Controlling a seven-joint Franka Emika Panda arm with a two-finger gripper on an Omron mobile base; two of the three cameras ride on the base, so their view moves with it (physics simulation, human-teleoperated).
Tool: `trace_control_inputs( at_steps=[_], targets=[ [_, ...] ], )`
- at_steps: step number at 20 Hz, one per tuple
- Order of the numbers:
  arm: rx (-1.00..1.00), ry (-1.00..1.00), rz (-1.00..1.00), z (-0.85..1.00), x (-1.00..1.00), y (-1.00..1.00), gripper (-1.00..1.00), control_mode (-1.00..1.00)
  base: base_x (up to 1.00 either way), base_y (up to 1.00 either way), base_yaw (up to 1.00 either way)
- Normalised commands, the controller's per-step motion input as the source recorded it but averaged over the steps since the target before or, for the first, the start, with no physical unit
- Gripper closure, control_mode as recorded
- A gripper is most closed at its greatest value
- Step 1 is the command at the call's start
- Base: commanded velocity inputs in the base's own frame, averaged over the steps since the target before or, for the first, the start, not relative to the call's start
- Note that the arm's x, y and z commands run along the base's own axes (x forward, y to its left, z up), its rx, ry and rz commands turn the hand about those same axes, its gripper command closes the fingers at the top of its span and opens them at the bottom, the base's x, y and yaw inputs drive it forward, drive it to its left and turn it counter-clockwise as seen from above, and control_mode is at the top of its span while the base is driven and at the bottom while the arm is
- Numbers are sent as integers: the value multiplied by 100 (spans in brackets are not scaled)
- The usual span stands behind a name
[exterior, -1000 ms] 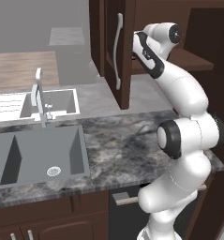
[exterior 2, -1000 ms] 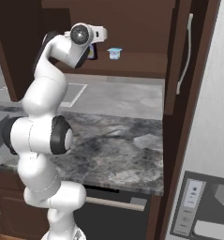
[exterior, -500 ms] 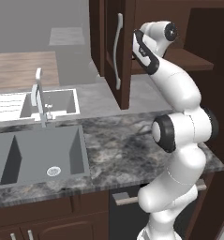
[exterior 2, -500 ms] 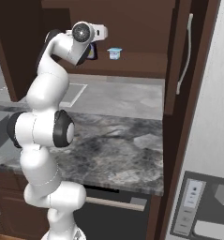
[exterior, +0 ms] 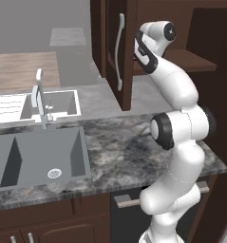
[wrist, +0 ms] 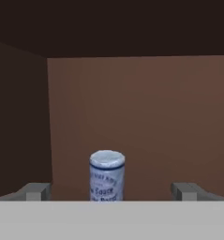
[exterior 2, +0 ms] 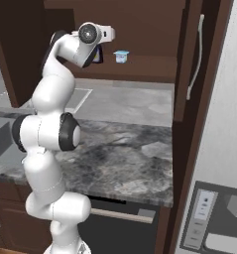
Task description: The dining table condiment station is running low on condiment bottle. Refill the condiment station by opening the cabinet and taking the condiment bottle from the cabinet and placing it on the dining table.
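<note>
Gripper (wrist: 112, 190) has crept slightly deeper into the open cabinet (exterior: 116, 57), jaws wide and empty. You face a white-and-blue container (wrist: 107, 176) standing on its shelf; whether it is the condiment bottle is unclear.

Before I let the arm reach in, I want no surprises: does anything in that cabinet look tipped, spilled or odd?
Nothing stands out. The cabinet is open, the condiment bottle stands upright on its shelf, and nothing is spilled. The gripper is open in front of the bottle, not touching it.
</note>
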Motion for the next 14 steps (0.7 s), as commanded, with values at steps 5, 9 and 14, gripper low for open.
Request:
trace_control_inputs(
  at_steps=[5,9,14],
  targets=[
    [0,0,0,0,20,6,-100,-100,0,0,0],
    [0,0,1,-1,25,3,-100,-100,0,0,0],
    [0,0,2,-7,20,2,-100,-100,0,0,0]
  ],
)
